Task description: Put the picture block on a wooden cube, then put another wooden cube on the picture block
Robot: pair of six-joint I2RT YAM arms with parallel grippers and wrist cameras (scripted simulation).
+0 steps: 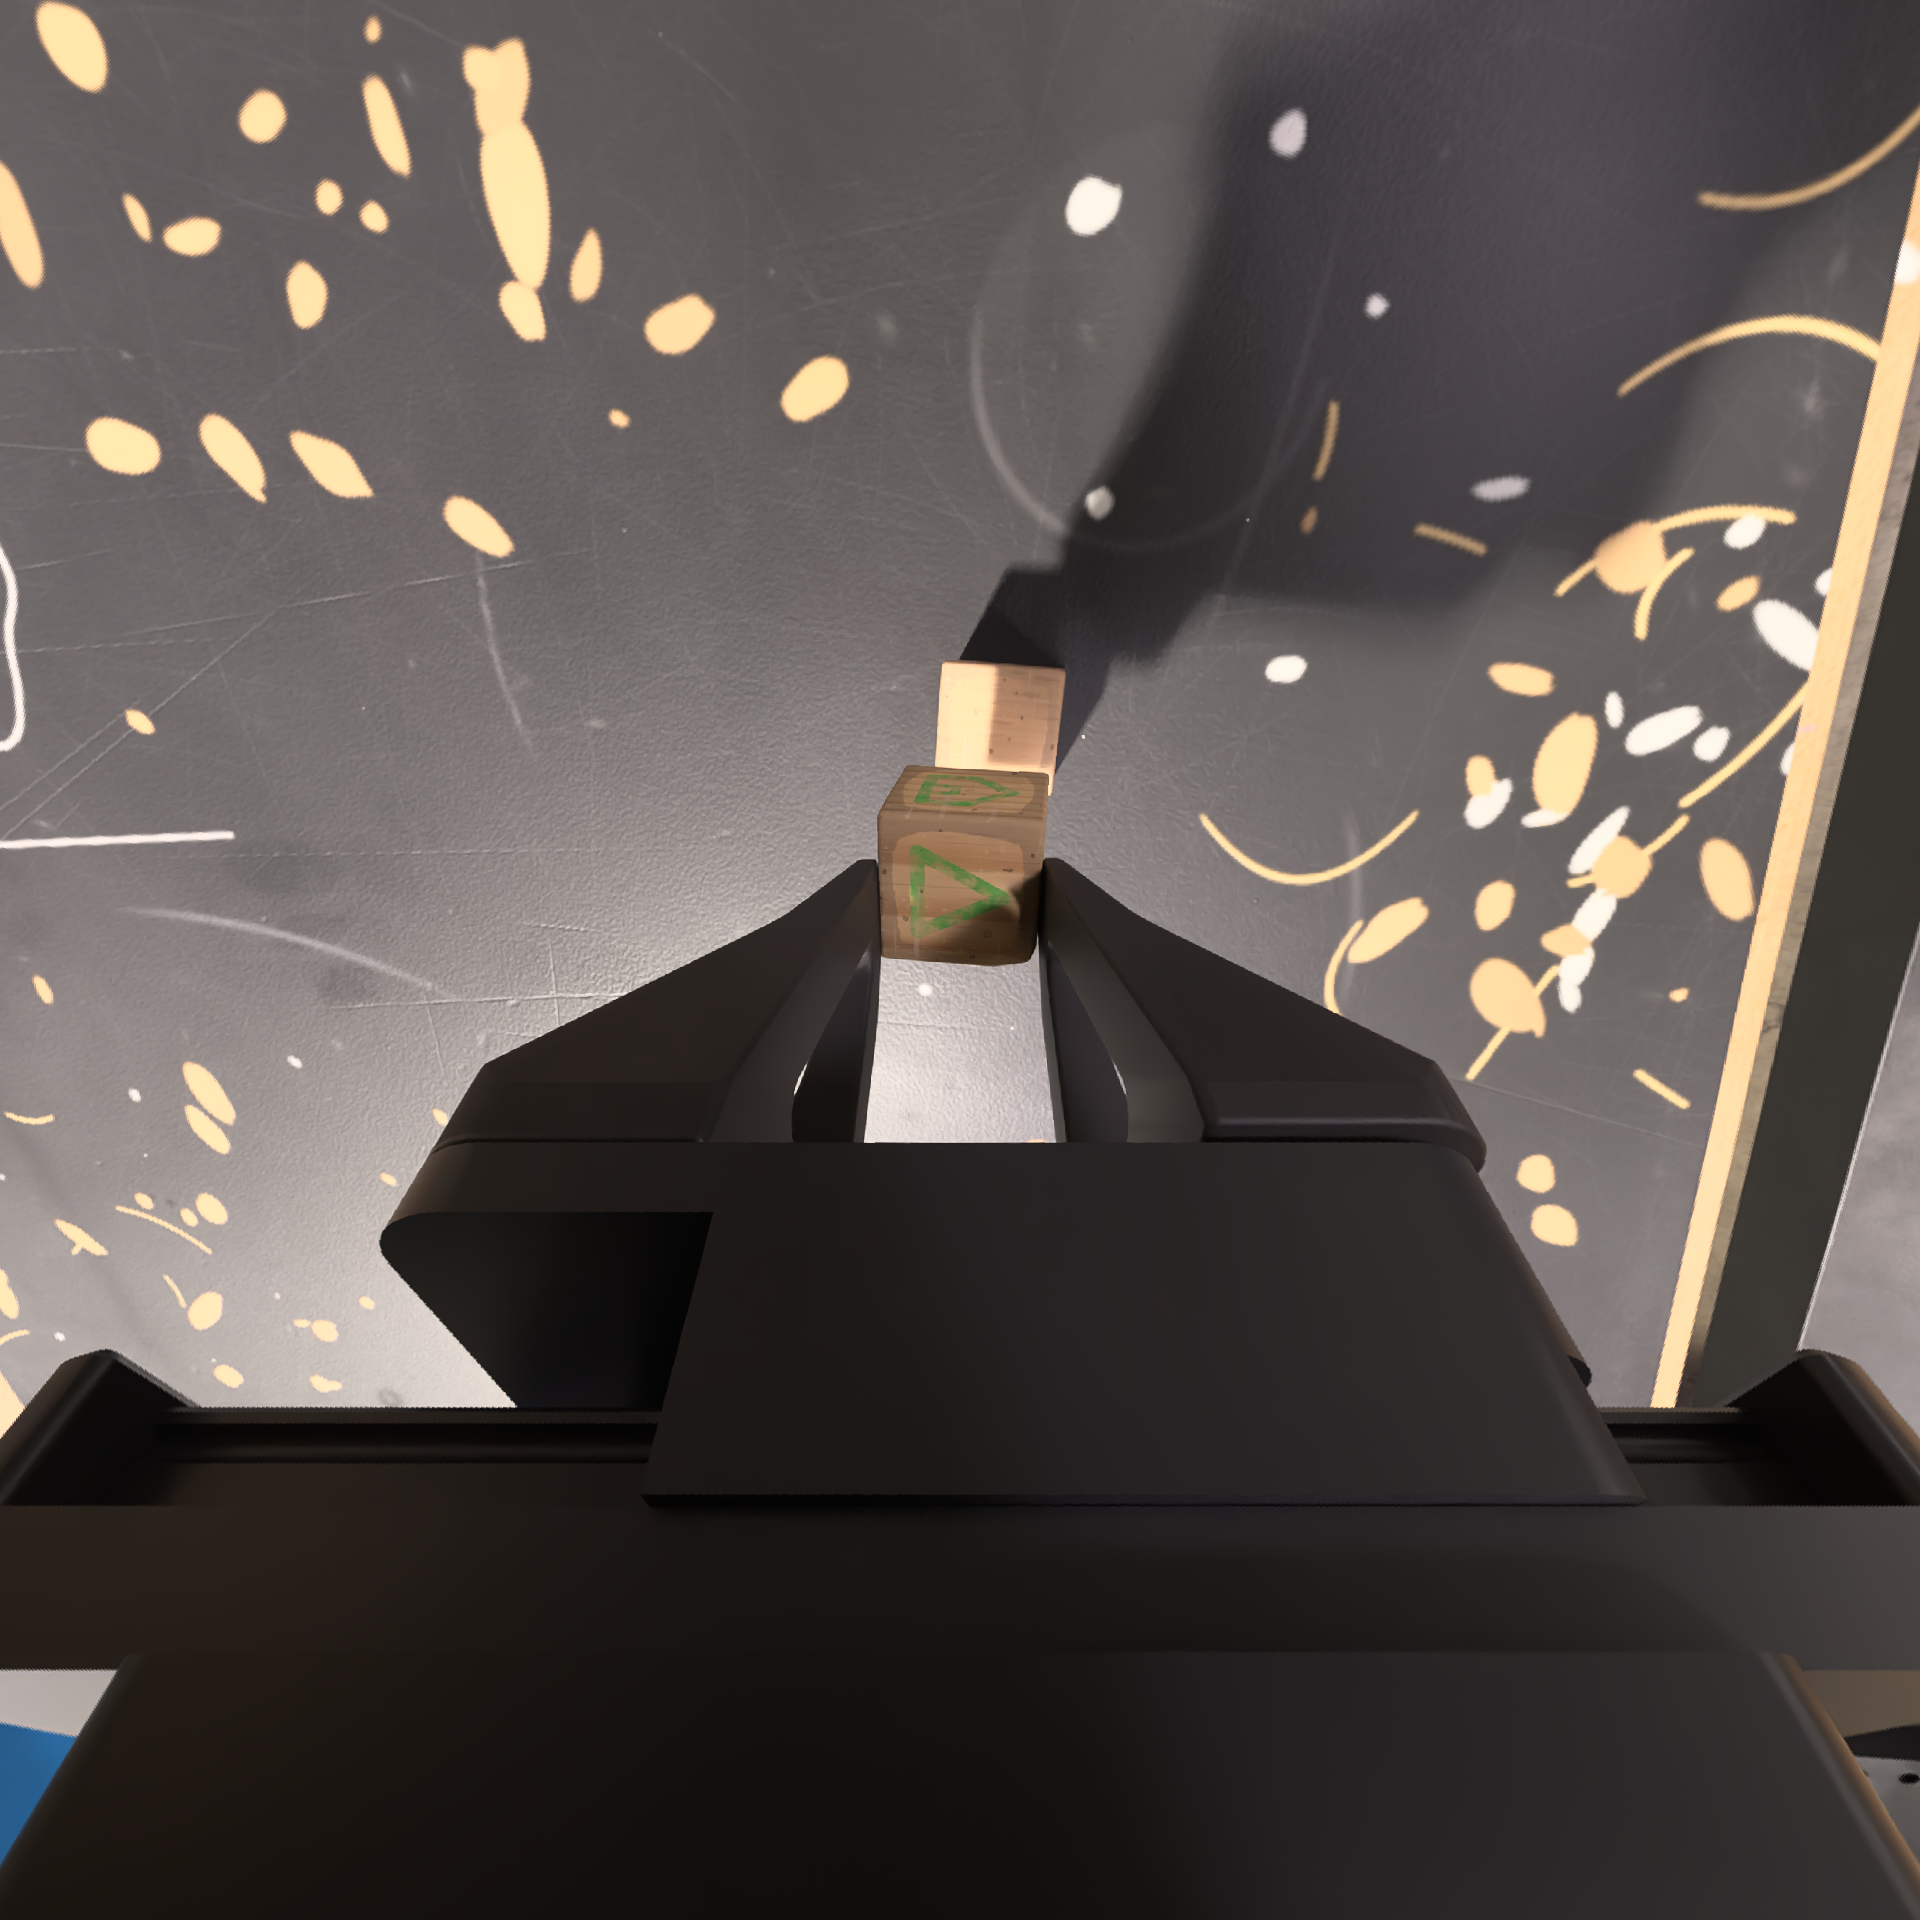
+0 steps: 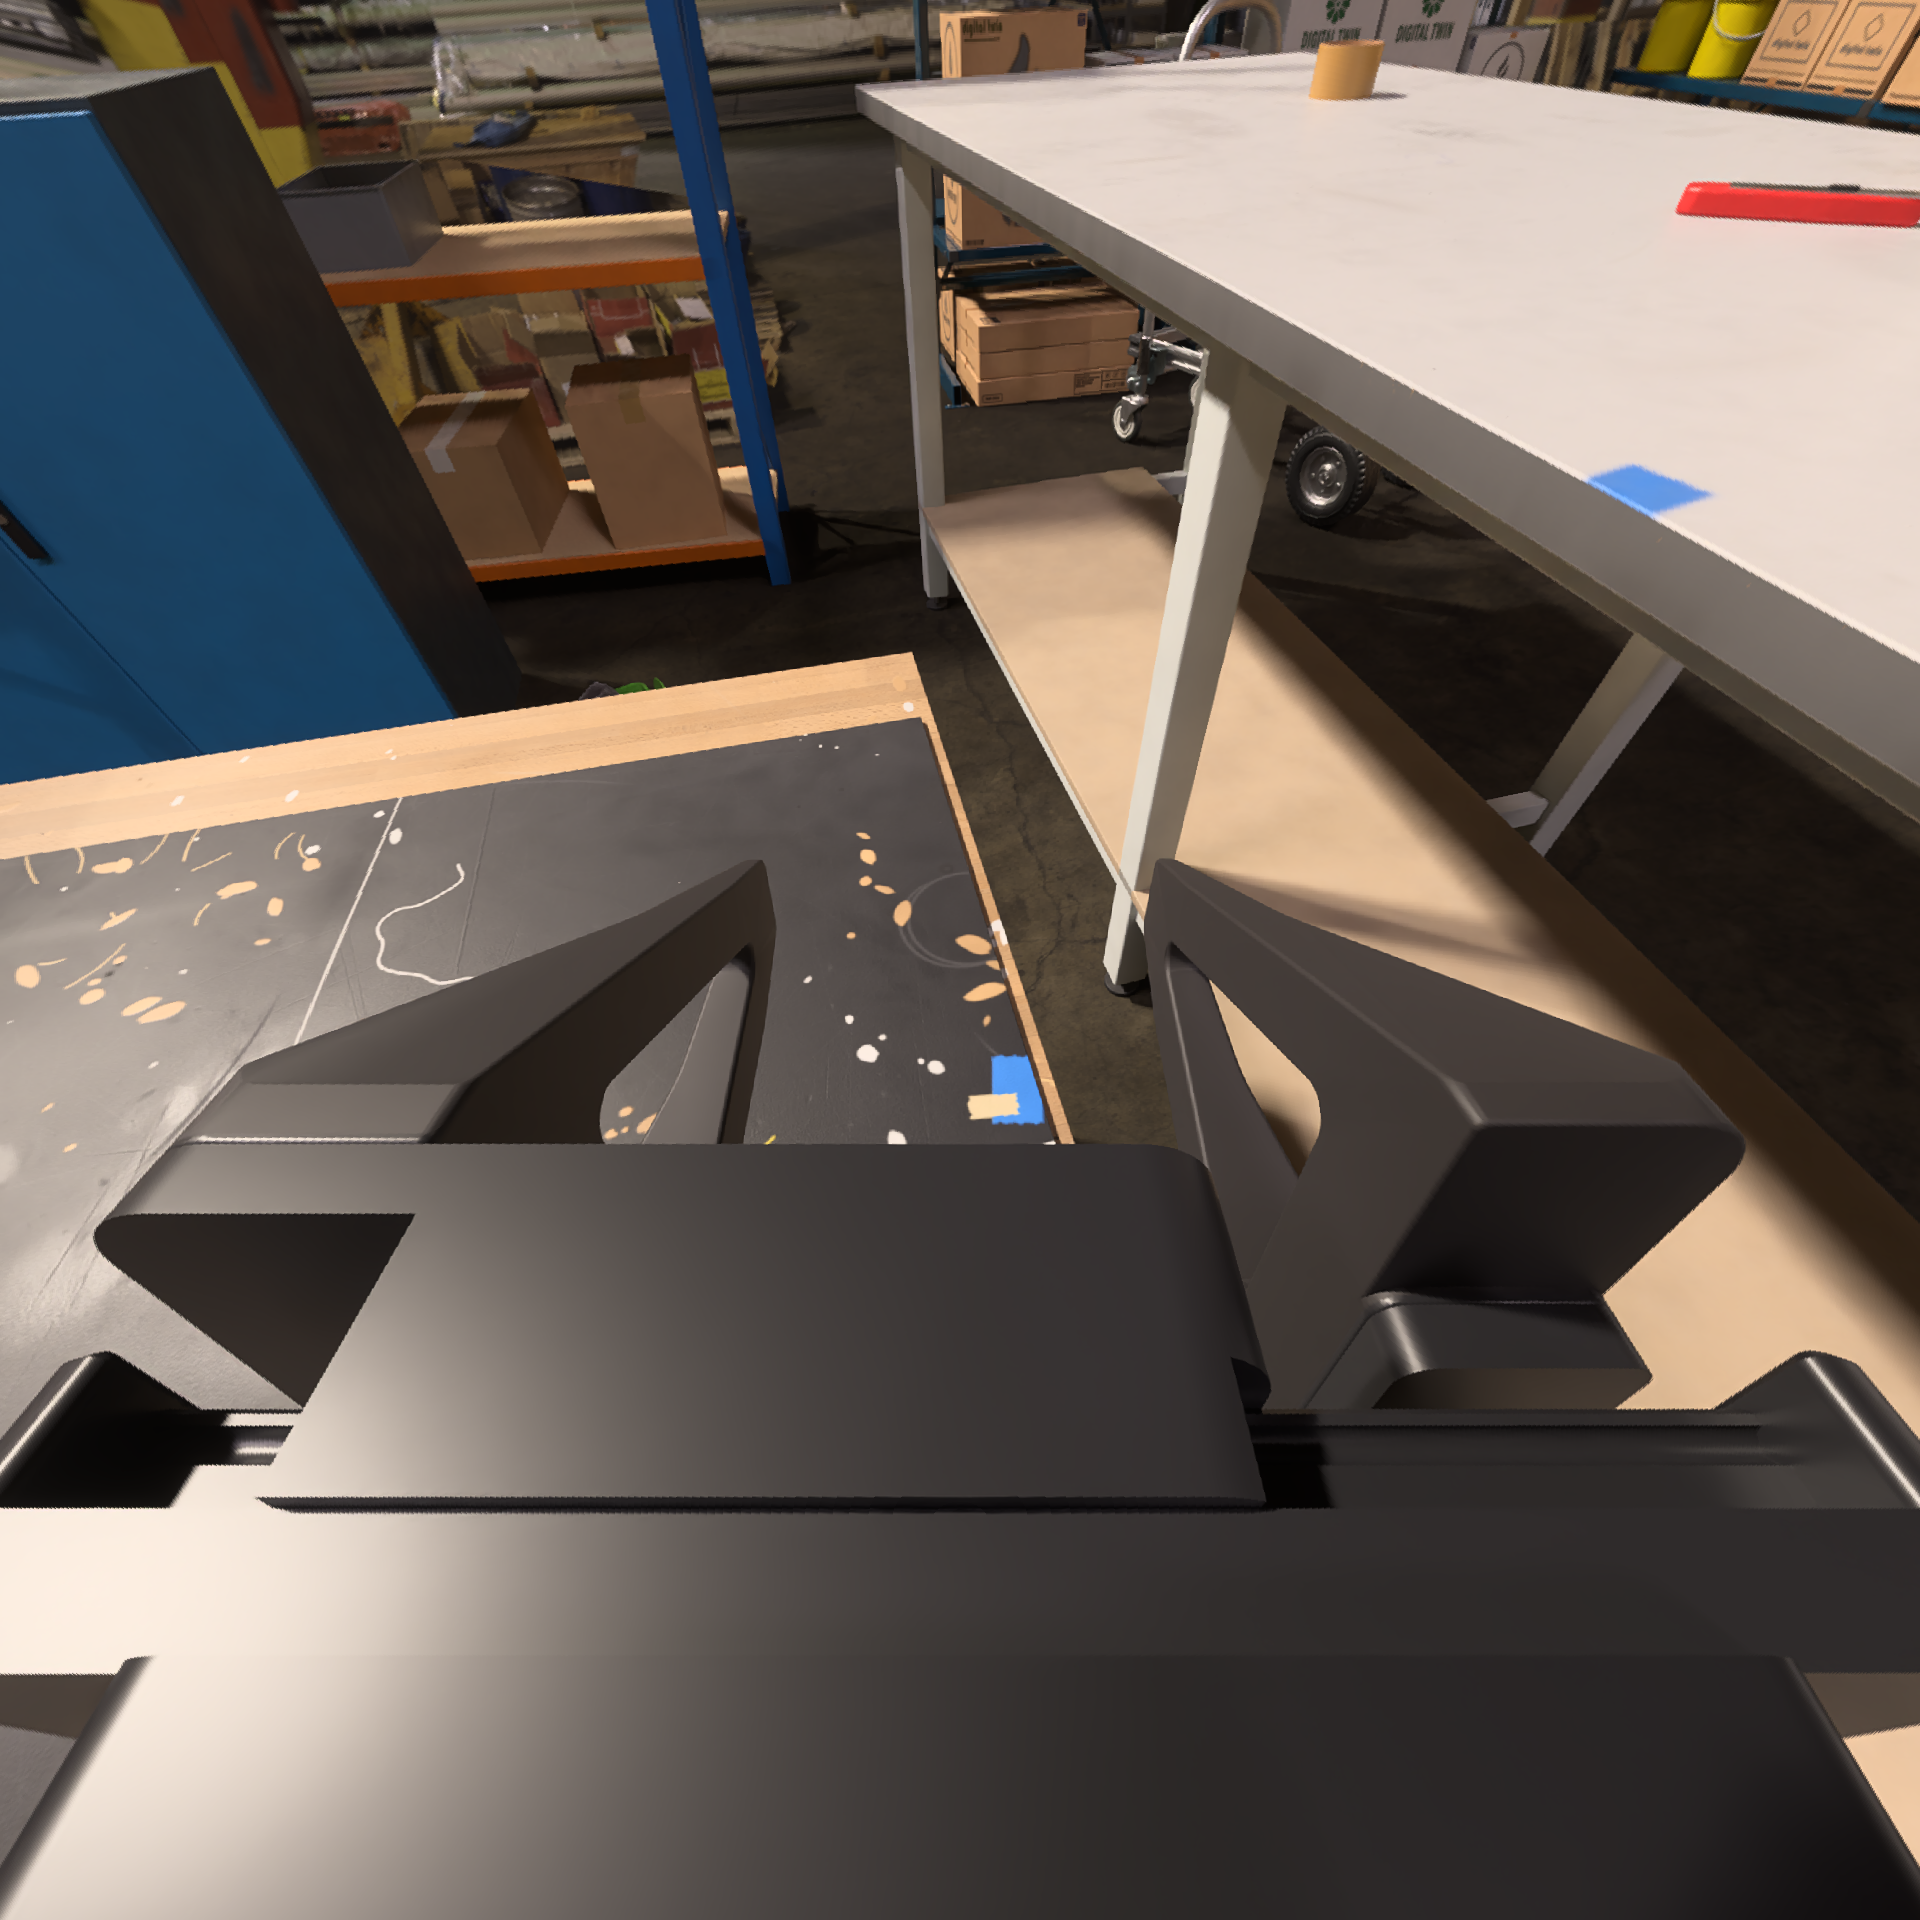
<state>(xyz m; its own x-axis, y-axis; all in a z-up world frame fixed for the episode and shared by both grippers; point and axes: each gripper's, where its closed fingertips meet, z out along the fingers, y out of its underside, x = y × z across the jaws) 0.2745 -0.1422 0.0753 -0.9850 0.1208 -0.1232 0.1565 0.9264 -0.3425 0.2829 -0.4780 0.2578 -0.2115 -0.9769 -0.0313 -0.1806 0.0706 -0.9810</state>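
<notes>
**Warehouse workshop**

Looks like a storeroom with work benches. Dark, scratched tabletop (image 2: 623,831) flecked with pale paint, edged in bare wood. Just behind it, a blue metal cabinet (image 2: 156,468). Farther back, blue-and-orange racking (image 2: 727,312) loaded with brown cardboard boxes (image 2: 644,447) and a grey bin (image 2: 364,213). To the right, a long white workbench (image 2: 1455,291) on pale legs, with a lower shelf, a roll of tan tape (image 2: 1344,69), a red tool (image 2: 1797,201) and a patch of blue tape (image 2: 1647,488). Beneath it, more stacked cartons (image 2: 1039,343) and a wheeled cart (image 2: 1325,473). Cracked dark concrete floor (image 2: 987,727) between the benches.
</notes>
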